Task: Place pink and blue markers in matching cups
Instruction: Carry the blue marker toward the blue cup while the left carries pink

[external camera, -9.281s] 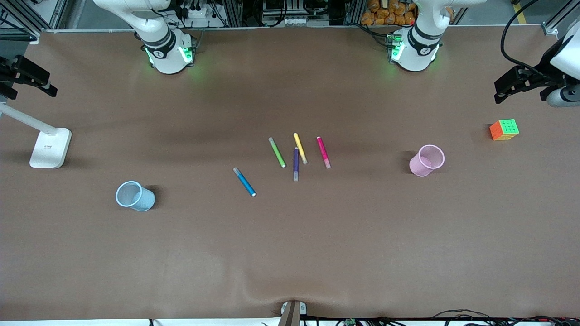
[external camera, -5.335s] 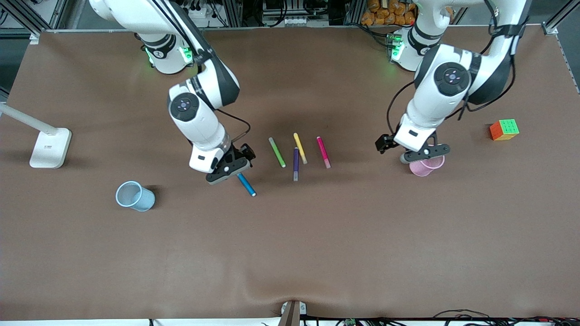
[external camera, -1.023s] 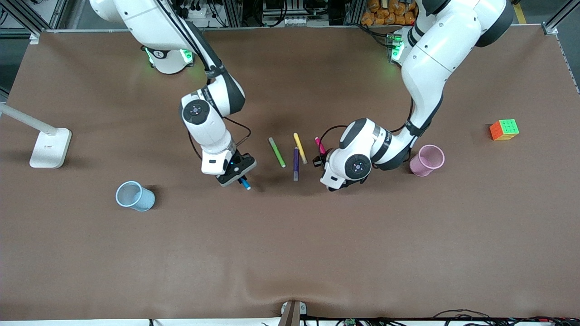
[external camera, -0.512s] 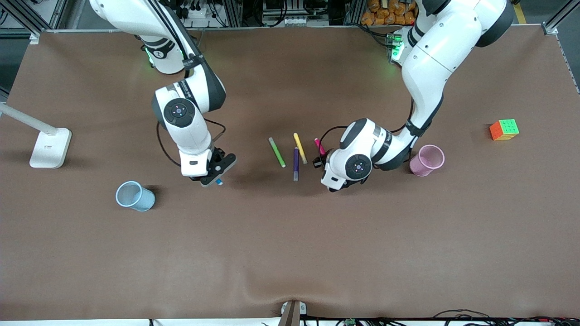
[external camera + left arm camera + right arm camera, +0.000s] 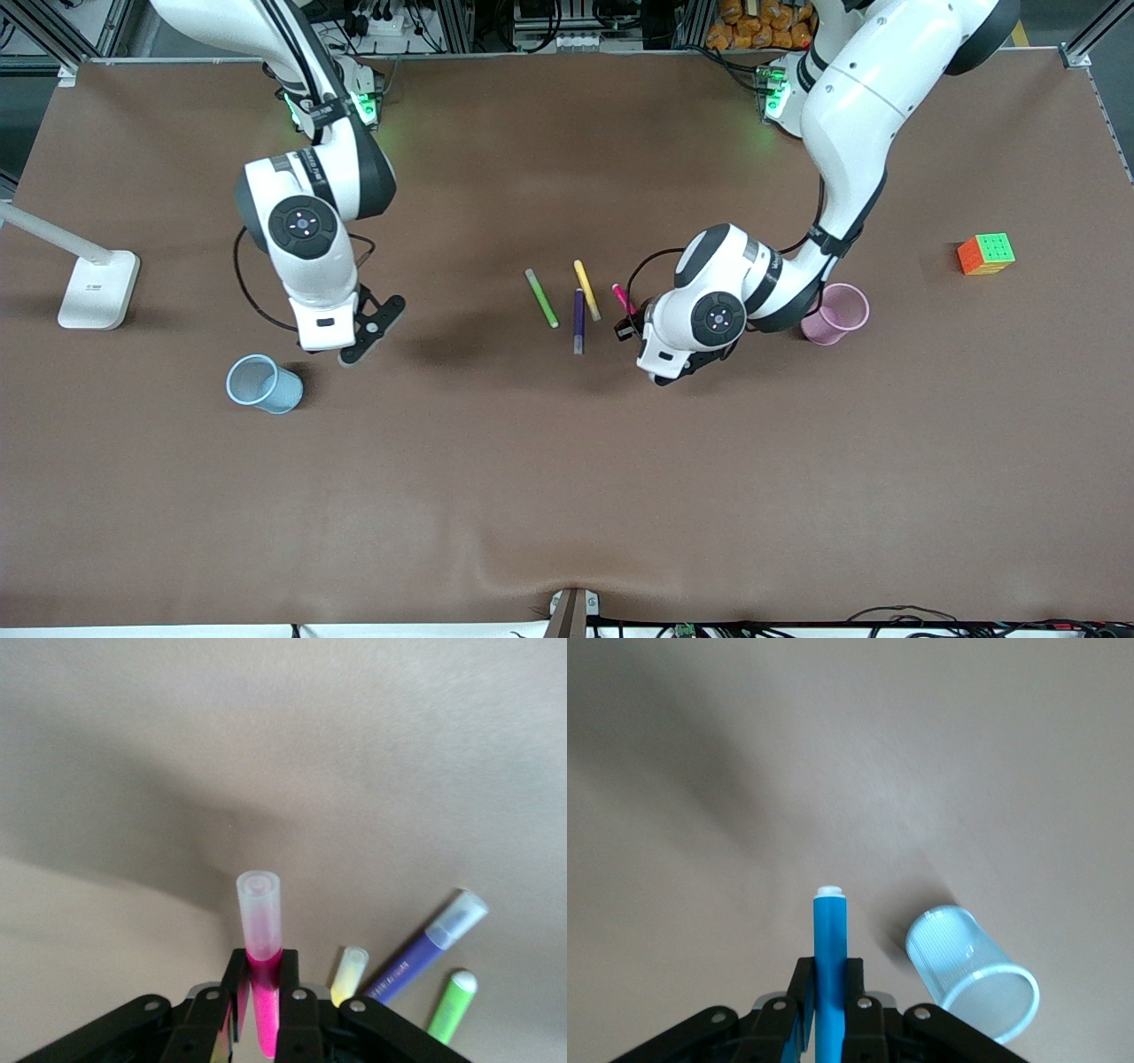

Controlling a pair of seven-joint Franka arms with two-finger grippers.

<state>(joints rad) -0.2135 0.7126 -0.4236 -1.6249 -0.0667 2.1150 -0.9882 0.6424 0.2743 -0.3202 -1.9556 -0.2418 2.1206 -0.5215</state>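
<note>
Blue cup (image 5: 264, 384) is lying nearest; blue marker (image 5: 830, 966) is being clamped in right gripper (image 5: 829, 988) just beside it. Pink marker (image 5: 260, 974) is being gripped by left gripper (image 5: 263, 992) between purple marker (image 5: 578, 322) and pink cup (image 5: 834, 314).

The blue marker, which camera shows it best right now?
The right wrist view: the blue marker stands clear between the right gripper fingers, near the blue cup. The front view hides it under the arm; the left wrist view misses it.
</note>
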